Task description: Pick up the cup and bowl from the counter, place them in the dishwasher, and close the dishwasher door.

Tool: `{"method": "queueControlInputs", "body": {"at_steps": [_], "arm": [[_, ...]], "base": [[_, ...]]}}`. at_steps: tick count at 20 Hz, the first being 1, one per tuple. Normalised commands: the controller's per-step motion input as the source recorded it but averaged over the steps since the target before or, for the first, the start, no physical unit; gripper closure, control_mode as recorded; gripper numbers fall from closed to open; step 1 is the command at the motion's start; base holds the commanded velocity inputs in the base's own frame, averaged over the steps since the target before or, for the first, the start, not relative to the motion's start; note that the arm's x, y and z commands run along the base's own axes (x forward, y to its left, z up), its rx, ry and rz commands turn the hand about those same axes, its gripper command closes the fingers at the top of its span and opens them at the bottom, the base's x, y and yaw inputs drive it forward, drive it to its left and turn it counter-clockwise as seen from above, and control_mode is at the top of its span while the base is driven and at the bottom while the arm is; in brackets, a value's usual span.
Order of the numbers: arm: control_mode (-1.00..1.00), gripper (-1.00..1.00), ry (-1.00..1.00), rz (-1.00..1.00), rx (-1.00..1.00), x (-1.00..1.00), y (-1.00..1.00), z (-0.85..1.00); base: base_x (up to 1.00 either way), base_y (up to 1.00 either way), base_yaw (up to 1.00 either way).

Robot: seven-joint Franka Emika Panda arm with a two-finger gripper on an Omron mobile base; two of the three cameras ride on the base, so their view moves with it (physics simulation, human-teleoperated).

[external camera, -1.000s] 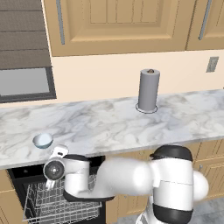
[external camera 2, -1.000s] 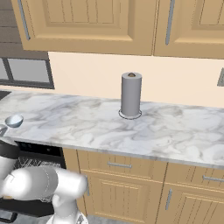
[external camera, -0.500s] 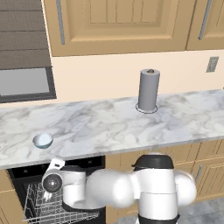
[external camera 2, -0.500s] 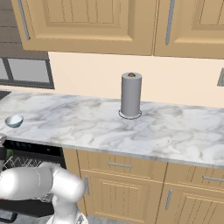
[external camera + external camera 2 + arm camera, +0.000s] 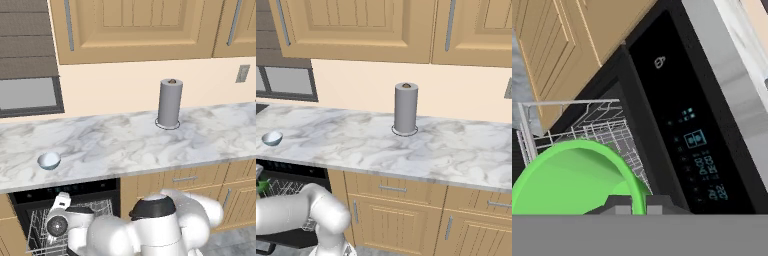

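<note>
One item is in my gripper [image 5: 638,204], the cup [image 5: 572,177], seemingly clamped by its rim just above the dishwasher [image 5: 65,220] rack [image 5: 587,131], so I'd lower it straight, letting go once seated.

Grey paper-towel roll [image 5: 170,102] stands upright near the back wall, right of center. Tan wall cabinets [image 5: 135,27] hang above, more tan drawers and doors [image 5: 401,210] sit below. There's a dark-framed window [image 5: 27,95] at left and a wall outlet [image 5: 242,73] at right.
</note>
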Motion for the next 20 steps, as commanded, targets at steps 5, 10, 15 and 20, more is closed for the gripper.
{"method": "queueControlInputs", "body": {"at_steps": [5,10,15,20], "arm": [[-1.0,1.0,0.0,0.0,0.0,0.0,0.0,-0.27],[-1.0,1.0,0.01,0.0,0.0,0.04,0.0,-0.24],[-1.0,1.0,0.02,0.0,0.0,0.21,-0.03,-0.24],[-1.0,1.0,0.03,0.0,0.0,0.37,-0.1,-0.18]], "base": [[0.0,0.0,0.0],[0.0,0.0,0.0],[0.0,0.0,0.0],[0.0,0.0,0.0]]}}
